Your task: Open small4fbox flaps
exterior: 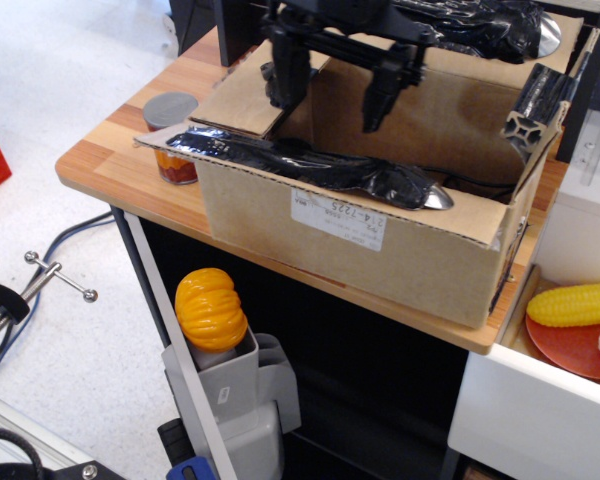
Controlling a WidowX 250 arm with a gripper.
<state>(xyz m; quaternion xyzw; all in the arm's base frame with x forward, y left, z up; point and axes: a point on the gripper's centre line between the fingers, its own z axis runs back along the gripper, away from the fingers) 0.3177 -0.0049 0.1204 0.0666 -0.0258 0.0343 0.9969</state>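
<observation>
the pincer (332, 95) hangs with its fingers spread apart and empty over the open small4fbox (380, 215) on the wooden desk (110, 150), whose flaps (310, 165) stand folded outward, with a grey-lidded jar (170, 135) just beside the box's left end and a yellow corn cob (575, 303) lower right.

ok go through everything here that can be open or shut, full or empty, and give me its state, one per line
small4fbox: top open, upright on the table.
Near long flap: folded outward, black wrapped bar on it.
Left short flap: folded outward, roughly flat.
Right short flap: raised, not folded down.
Far long flap: folded back.
gripper: open, empty, above the box opening.
Jar: lid on.
White drawer: pulled open, holds corn on a plate.
</observation>
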